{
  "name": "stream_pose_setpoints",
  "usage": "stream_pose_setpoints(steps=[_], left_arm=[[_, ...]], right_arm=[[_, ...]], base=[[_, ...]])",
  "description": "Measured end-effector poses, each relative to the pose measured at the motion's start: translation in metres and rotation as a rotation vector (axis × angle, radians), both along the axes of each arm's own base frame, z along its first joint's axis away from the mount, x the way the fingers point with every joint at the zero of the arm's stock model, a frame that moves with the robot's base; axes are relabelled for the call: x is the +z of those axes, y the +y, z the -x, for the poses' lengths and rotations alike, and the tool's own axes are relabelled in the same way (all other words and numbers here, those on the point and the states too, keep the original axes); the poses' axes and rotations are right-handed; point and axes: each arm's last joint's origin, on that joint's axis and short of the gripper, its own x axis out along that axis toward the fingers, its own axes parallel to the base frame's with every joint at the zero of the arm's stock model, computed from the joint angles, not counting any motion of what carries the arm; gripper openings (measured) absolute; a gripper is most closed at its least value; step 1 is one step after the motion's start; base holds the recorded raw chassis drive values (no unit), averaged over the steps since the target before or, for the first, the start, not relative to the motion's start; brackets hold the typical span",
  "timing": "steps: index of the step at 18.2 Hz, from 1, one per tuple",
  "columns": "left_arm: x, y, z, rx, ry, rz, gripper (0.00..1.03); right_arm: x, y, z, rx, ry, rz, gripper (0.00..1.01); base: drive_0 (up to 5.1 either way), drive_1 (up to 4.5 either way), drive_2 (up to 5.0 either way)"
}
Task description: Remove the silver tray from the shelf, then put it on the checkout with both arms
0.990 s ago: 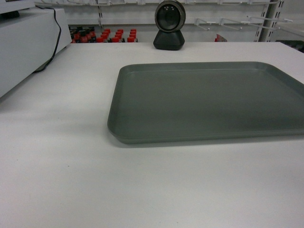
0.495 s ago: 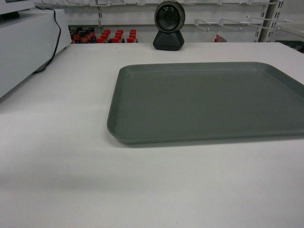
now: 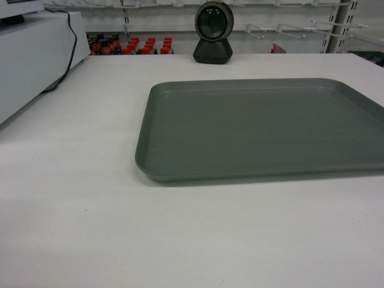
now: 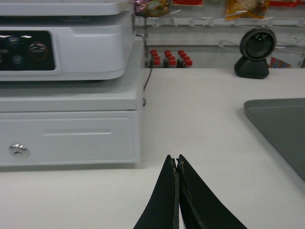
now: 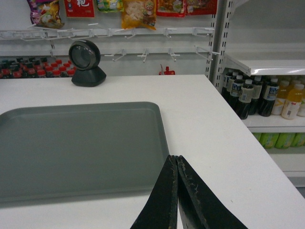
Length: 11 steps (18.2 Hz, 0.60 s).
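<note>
The matte grey-silver rectangular tray (image 3: 258, 129) has not moved over the last second, lying flat on the white table (image 3: 78, 198). Both tools, left (image 4: 177, 162) and right (image 5: 174, 160), are pinched closed, empty, clear; placement looks finished.

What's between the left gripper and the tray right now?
Only bare white checkout, per the left wrist view: left gripper shut, silver tray off to its right.
</note>
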Motion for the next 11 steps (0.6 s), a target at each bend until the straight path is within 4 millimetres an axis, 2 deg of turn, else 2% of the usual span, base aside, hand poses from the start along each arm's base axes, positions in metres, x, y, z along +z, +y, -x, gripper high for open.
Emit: stream_pose_setpoints(steps=[3, 11], left_arm=[[-0.008, -0.001, 0.008, -0.021, 0.006, -0.001, 0.01], [-0.022, -0.001, 0.027, -0.021, 0.002, -0.001, 0.01]], right_arm=[[-0.012, 0.0, 0.004, 0.001, 0.016, 0.0, 0.02], [-0.028, 0.0, 0.016, 0.001, 0.008, 0.0, 0.02]], base=[[0.0, 0.0, 0.0], [0.0, 0.0, 0.0]])
